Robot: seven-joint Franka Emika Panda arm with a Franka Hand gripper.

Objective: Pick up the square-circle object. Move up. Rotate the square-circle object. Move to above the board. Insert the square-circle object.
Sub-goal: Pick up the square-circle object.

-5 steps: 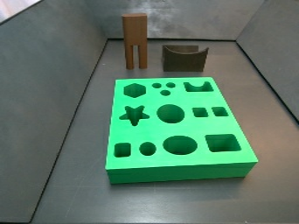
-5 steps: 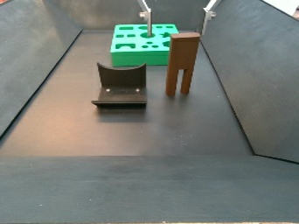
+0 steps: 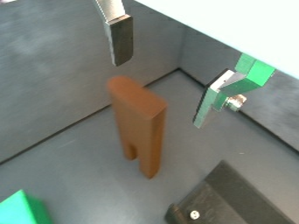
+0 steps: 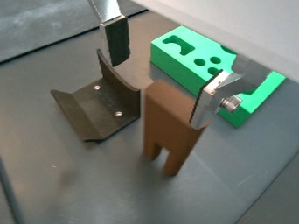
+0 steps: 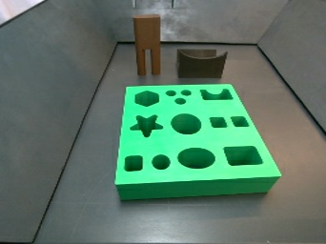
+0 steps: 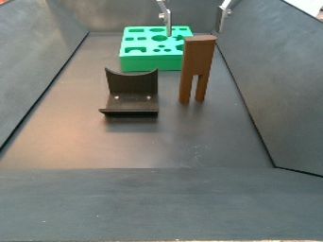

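The tall brown slotted wooden block (image 4: pixel 170 129), rigid and seemingly light, is straddled unheld by the wide-open gripper (image 4: pixel 162 68), board (image 5: pixel 195 139) farther back.

The square-circle object (image 6: pixel 197 68) is standing upright on the dark worktop (image 6: pixel 139 142), right of the fixture (image 6: pixel 130 92). The board (image 6: pixel 154 46) is lying farther back, the pincer (image 6: pixel 192 10) hanging open above.

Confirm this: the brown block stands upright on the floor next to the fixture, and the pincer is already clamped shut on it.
Not clamped. In both wrist views the pincer is open, its fingers apart above the square-circle object. The object does stand upright beside the fixture.
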